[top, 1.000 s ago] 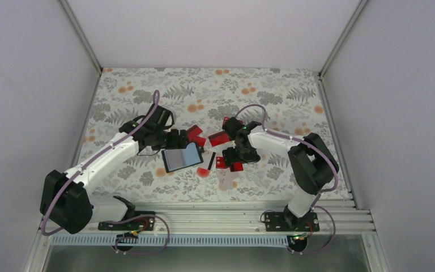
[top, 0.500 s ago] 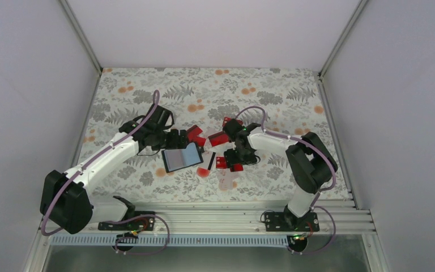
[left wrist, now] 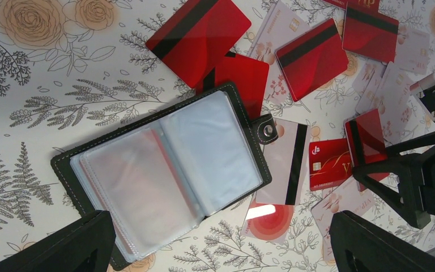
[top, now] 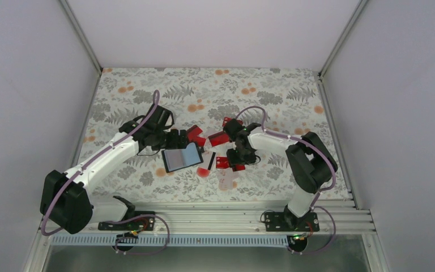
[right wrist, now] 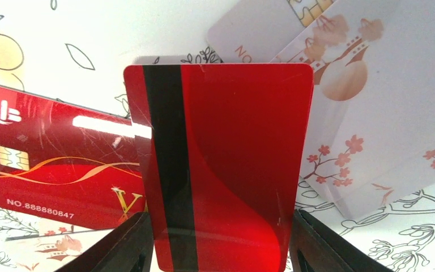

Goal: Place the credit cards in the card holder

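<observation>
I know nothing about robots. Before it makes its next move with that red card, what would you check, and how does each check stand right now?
1. Card holder lies open, clear sleeves facing up: ok.
2. Striped red card sits between the fingers of the right gripper: ok.
3. Grip on that card is firm: cannot tell.
4. That card is clear of its neighbours: not ok; it overlaps the gold-lettered card.
5. Left gripper is open and holds nothing: ok.

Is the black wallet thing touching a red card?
Touching. The left wrist view shows the card holder's top edge lying over part of a red card.
</observation>
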`<act>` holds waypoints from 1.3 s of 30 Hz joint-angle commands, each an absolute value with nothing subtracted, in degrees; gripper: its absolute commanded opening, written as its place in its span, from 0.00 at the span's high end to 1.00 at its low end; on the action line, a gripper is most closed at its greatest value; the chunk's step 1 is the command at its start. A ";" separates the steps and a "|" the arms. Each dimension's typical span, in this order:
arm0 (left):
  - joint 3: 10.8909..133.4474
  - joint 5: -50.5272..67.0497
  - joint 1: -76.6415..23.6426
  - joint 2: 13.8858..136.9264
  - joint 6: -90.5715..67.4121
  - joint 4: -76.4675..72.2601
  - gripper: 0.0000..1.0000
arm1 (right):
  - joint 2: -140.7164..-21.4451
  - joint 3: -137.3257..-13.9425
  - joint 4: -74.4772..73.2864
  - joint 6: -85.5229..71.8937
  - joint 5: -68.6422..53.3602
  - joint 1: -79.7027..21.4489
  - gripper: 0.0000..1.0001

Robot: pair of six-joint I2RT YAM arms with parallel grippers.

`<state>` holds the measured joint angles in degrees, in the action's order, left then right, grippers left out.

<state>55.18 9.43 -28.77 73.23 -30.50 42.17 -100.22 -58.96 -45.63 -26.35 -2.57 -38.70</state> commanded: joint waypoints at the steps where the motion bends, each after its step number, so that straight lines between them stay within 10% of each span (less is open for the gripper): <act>1: 55.97 8.44 -29.00 73.63 -30.67 42.39 0.05 | -104.14 -56.87 -43.17 -25.67 -3.43 -38.63 0.44; 23: 59.24 9.90 -29.00 75.35 -30.93 41.91 0.05 | -93.73 -62.23 -48.66 -24.58 -6.10 -38.58 0.42; 39: 59.81 10.77 -29.09 76.74 -29.72 41.41 0.05 | -102.87 -68.43 -46.97 -30.74 -4.31 -39.32 0.17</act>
